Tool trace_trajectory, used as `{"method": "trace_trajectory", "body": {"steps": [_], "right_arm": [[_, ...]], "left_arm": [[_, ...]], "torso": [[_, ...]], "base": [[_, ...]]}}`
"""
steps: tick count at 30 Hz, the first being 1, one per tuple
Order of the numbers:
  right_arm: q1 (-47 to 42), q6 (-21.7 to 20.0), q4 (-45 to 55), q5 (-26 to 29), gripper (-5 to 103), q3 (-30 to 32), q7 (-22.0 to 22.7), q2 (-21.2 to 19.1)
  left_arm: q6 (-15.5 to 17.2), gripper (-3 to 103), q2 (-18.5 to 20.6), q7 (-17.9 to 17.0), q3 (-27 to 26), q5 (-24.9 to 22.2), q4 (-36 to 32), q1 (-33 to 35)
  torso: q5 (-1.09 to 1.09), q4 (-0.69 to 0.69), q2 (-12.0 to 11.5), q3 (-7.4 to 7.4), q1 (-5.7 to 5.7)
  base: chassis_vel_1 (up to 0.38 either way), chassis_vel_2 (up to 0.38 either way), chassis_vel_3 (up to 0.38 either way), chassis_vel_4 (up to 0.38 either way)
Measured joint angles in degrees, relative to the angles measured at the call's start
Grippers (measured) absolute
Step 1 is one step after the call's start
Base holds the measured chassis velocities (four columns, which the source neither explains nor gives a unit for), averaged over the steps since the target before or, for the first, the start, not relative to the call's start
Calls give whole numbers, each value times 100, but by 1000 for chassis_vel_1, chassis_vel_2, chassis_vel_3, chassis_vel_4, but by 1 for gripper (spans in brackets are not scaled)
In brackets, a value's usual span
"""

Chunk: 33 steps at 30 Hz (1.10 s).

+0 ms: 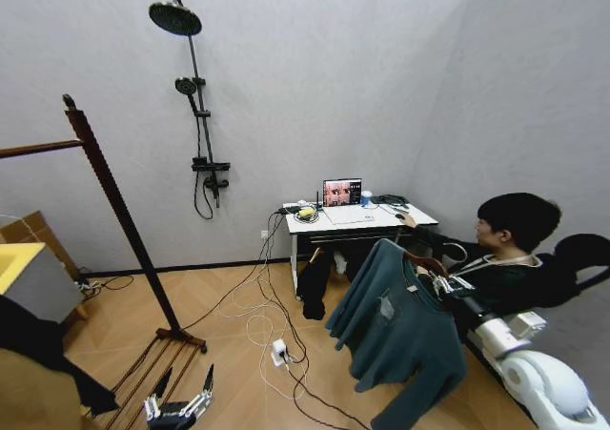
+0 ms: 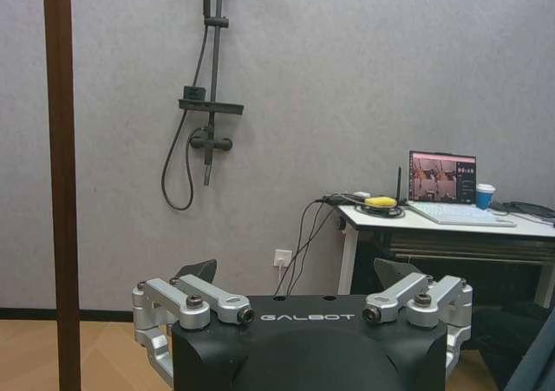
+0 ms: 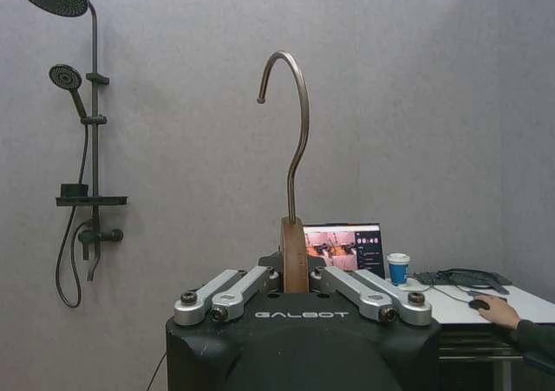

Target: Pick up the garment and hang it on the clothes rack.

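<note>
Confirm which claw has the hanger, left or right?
The right claw: it is shut on the wooden hanger carrying the garment. The left claw hangs open and empty by the clothes rack base.

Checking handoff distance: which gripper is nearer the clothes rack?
Left. The left gripper hangs low beside the clothes rack, near its base. The right gripper holds the garment across the room by the desk.
</note>
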Motion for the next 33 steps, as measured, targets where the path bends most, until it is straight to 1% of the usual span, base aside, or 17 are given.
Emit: {"method": "trace_trajectory", "body": {"steps": [17,33], "right_arm": [[-112,100,58,-44,9,-5,4,51],[-91,92,86,-41,9,-15,3,66]], "left_arm": [[0,100,0,0,0,0,0,0],[0,100,0,0,0,0,0,0]], "torso": [[0,0,-20,-10,-10],[0,0,-37,-19,-19]], "base": [[3,2,3,3],[90,81,87,84]]}}
